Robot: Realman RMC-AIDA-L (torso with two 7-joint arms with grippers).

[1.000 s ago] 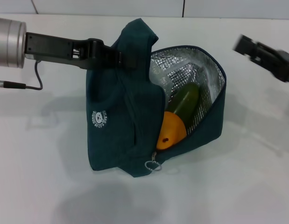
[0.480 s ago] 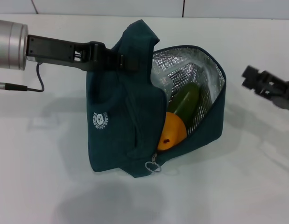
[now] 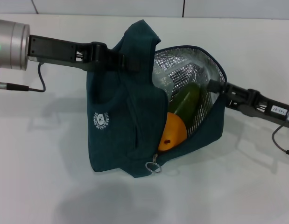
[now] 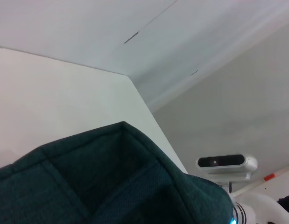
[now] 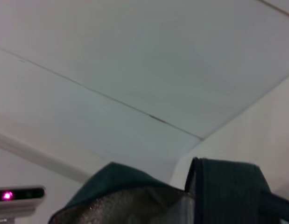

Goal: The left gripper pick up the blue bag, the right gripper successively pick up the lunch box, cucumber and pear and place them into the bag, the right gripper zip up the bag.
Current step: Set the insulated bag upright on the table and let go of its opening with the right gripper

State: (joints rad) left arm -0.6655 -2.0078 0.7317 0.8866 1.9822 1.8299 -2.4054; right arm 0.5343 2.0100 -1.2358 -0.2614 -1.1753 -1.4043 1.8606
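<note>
The blue bag stands upright in the middle of the white table, its mouth open toward the right and its silver lining showing. My left gripper is shut on the bag's handle at the upper left and holds it up. Inside the bag the cucumber leans against the lining, and the pear sits below it by the opening. The lunch box is out of view. My right gripper reaches in from the right, its tip at the bag's right rim. The left wrist view shows teal bag fabric close up.
The ring zipper pull hangs at the low front end of the opening. A black cable trails beneath the left arm. The right wrist view shows the bag's rim and a handle close by.
My right gripper has come in from the far right and down to the bag's right rim. The left arm, the bag and its contents have barely shifted.
</note>
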